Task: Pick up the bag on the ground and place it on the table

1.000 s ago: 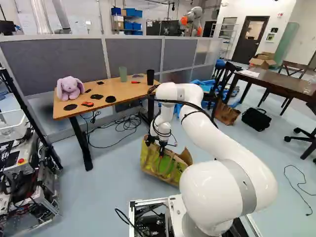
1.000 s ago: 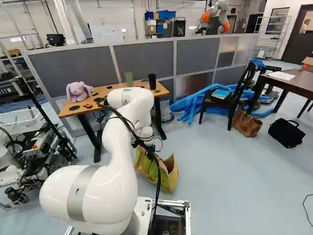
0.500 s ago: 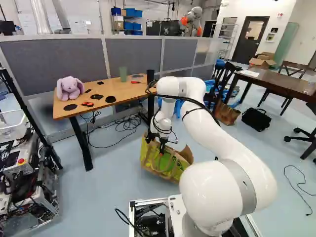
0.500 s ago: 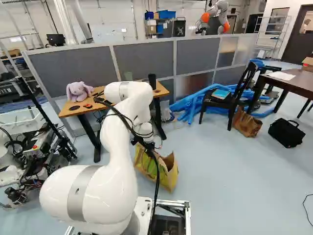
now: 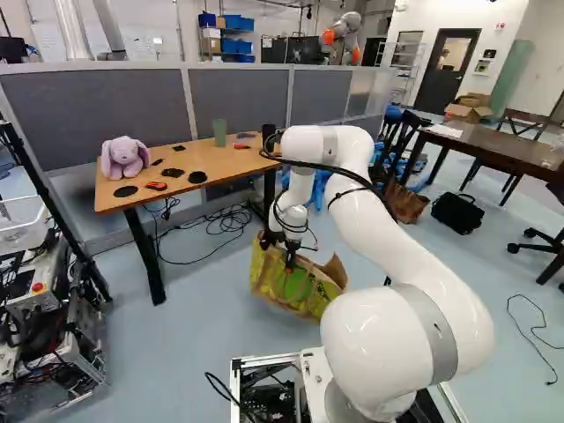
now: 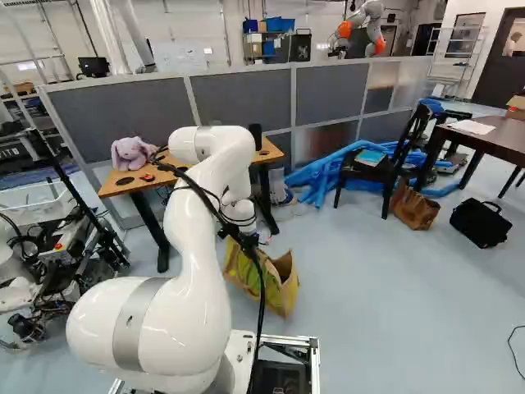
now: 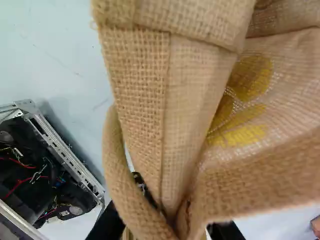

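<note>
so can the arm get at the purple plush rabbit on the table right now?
Probably not: its jaws look closed on the burlap bag. The plush rabbit itself looks unobstructed.

no legible text, no readable labels, brands, numbers or signs

The bag (image 7: 145,100) is tan with yellow and green patterning.

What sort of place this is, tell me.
Most likely a robotics lab or workshop: another robot with orange joints stands beyond the grey partition, and open machinery with exposed wiring stands at the left of the left base view.
</note>
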`<state>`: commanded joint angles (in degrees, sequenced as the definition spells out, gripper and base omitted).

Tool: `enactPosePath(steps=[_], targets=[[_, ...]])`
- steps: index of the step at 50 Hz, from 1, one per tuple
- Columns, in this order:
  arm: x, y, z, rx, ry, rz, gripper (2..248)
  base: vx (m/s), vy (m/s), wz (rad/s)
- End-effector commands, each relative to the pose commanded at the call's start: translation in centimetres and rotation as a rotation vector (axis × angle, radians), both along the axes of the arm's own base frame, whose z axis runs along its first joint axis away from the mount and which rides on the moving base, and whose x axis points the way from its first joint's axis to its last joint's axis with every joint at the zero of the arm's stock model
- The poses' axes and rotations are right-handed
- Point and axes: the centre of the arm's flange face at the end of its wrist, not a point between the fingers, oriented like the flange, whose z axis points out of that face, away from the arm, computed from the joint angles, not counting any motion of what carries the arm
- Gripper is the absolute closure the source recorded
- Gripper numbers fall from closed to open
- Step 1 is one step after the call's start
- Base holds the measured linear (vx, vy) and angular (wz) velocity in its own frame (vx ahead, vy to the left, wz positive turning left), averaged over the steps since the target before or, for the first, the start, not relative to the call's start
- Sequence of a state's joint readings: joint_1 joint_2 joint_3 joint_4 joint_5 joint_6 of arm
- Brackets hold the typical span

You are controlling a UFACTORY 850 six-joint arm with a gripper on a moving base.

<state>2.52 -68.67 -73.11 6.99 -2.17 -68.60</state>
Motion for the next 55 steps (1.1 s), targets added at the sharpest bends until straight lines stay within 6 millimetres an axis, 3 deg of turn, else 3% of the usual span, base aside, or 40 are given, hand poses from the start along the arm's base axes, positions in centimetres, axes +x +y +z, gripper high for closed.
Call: enactPosePath(steps=[55], targets=[[-1.1, 0.0, 8.4, 0.002, -0.053, 0.0, 217, 0.0, 0.0, 0.0]])
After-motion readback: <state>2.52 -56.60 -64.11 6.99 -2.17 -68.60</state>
